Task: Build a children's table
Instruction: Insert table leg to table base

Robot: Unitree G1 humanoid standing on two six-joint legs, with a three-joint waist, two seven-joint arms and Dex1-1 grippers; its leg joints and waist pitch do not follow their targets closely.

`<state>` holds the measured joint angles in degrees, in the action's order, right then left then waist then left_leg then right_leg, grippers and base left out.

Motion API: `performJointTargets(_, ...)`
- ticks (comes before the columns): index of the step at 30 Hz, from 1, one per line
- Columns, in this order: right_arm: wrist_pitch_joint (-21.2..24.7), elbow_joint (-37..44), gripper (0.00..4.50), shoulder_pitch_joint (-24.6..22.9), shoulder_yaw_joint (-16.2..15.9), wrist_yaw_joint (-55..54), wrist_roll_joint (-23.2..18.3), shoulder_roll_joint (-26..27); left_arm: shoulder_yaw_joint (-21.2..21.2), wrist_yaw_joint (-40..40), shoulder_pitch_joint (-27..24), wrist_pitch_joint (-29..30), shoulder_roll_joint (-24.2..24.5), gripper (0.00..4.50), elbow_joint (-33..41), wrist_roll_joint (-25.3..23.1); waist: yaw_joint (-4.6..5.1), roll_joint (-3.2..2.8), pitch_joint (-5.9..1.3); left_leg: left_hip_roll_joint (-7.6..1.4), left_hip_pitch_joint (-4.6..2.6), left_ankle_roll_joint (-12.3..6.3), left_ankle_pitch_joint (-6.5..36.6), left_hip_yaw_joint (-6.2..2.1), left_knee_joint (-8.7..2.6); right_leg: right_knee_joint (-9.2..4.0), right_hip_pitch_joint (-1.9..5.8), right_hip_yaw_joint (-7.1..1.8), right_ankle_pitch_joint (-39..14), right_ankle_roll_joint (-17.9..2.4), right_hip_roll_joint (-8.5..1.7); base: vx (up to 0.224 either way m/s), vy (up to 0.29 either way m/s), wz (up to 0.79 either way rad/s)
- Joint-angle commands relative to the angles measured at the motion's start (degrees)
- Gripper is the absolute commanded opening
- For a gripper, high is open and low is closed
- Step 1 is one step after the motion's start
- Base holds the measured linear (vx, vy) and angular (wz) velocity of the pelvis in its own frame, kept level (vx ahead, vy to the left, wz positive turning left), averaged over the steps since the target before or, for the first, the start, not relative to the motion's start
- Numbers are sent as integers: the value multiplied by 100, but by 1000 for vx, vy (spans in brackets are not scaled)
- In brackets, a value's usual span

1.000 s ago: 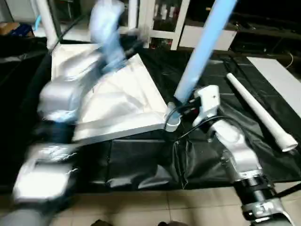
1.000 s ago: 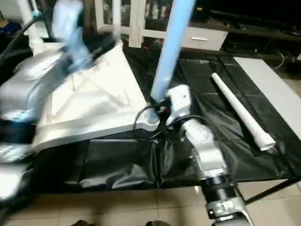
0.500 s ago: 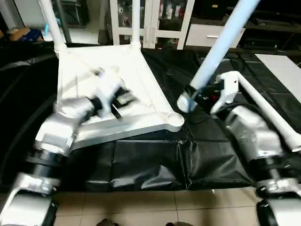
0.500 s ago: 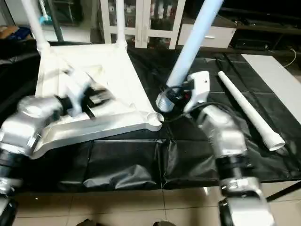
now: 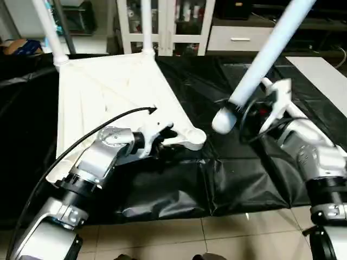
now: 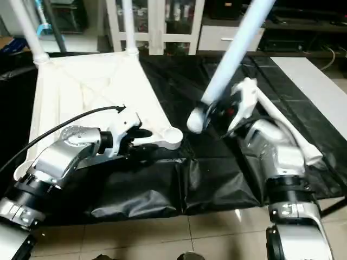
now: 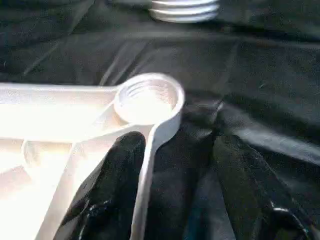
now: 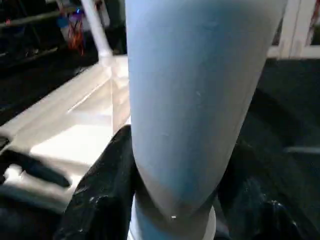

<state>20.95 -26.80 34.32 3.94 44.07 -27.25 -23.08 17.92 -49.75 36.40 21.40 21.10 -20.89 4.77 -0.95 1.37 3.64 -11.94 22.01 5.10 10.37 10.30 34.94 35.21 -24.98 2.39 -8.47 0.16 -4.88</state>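
Bench: I see a black sheet (image 5: 238, 179) over the bench, wrinkled along the near edge.
Table top: the white table top (image 5: 103, 103) lies upside down on the left half of the sheet, ribs facing up.
Fitted legs: two legs stand upright in the far corners, one at the far left (image 5: 46, 27), one further right (image 5: 146, 24).
Left gripper: my left gripper (image 7: 175, 165) sits at the near right corner of the top. Its jaws are parted and straddle the top's edge rib just behind the corner; one finger (image 7: 112, 185) is inside the rib, the other (image 7: 245, 185) outside over the sheet. I cannot tell whether either finger presses the rib.
Empty socket: the round threaded socket (image 7: 149, 98) at that corner has nothing in it.
Held leg: the third leg (image 5: 265, 51) slants up and away to the right, its threaded end (image 5: 222, 120) in the air, just right of the empty socket and apart from it.
Right gripper: my right gripper (image 8: 172, 200) has its jaws clamped on that leg close to the thick lower end.
Loose leg: the fourth leg (image 6: 282, 127) lies on the sheet at the right, partly behind my right forearm.
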Motion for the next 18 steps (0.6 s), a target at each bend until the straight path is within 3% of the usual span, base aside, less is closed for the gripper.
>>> performJointTargets(1,67,273,184,40,36,109,-116,-25,-1,136,140,-153,35,250,-201,-204,2,0,-505,-10,-62,-320,1018,39,-344,-389,419,-125,-1072,-1358,-135,0,0,0)
performJointTargets(3,126,378,184,-13,20,195,-176,-14,0,143,160,-83,76,250,-276,-220,0,49,-499,-20,-57,-326,1000,36,-350,-378,418,-125,-1207,-1319,-147,0,0,0)
performJointTargets(4,148,423,184,-42,10,218,-185,-3,-2,119,148,-35,103,250,-284,-211,10,28,-498,-30,-60,-327,990,35,-352,-384,404,-126,-1237,-1300,-150,0,0,0)
performJointTargets(6,217,479,184,-85,14,215,-164,29,-11,14,16,80,193,250,-175,-167,15,112,-498,-38,-62,-367,931,47,-349,-381,391,-128,-1246,-1308,-154,0,0,0)
performJointTargets(9,296,526,184,-63,12,190,-116,37,-35,-78,-186,205,337,250,49,-127,35,69,-488,-45,-68,-358,918,47,-353,-373,368,-130,-1283,-1307,-152,0,0,0)
performJointTargets(11,351,461,184,47,26,248,-168,34,-94,-34,-243,265,347,250,86,-118,29,113,-468,-43,-64,-369,946,54,-359,-379,356,-131,-1375,-1271,-157,0,0,0)
performJointTargets(12,351,461,184,47,26,248,-168,34,-94,-34,-243,265,347,250,86,-118,28,101,-467,-44,-69,-365,965,54,-360,-383,352,-132,-1400,-1266,-160,0,0,0)
performJointTargets(13,380,430,184,103,18,315,-180,16,-145,30,-232,338,307,250,96,-105,12,147,-459,-45,-68,-371,961,55,-359,-387,350,-133,-1459,-1241,-168,0,0,0)
performJointTargets(17,168,59,184,278,-125,435,8,153,47,-53,-250,131,327,250,-56,-278,13,137,-429,-44,-68,-321,1104,52,-375,-417,319,-126,-1666,-1171,-172,0,0,0)
performJointTargets(18,95,-55,184,335,-128,400,42,214,66,-33,-238,90,307,222,-128,-304,15,137,-422,-46,-64,-283,1139,49,-378,-423,306,-130,-1727,-1136,-180,0,0,0)
